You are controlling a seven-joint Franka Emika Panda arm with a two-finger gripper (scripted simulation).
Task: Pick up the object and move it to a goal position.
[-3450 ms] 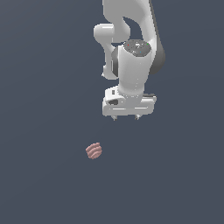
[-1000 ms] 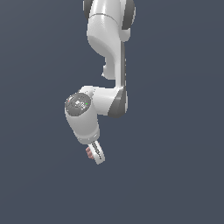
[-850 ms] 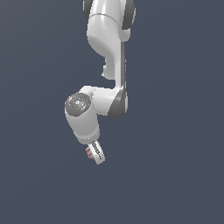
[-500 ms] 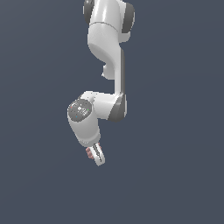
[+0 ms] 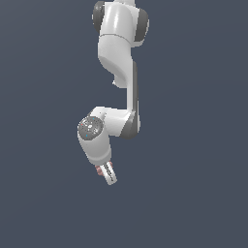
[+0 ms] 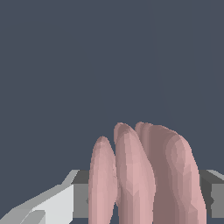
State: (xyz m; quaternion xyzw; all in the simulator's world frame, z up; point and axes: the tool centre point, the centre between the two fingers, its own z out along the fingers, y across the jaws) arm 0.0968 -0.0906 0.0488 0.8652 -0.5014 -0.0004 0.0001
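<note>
Arm [image 5: 117,43] hangs from top of exterior view, upper link vertical, elbow [image 5: 130,123] bent toward exterior view's left. Wrist [image 5: 95,140] tilted, pointing down and slightly toward exterior view's right. Fingers [image 5: 110,174] wide apart around pinkish-brown ridged object [image 5: 100,169], clamped between them just under wrist. Wrist view: object [image 6: 146,175] fills foreground, ridges upright, finger pads [image 6: 57,205] touching both its sides. Plain dark backdrop all around.
</note>
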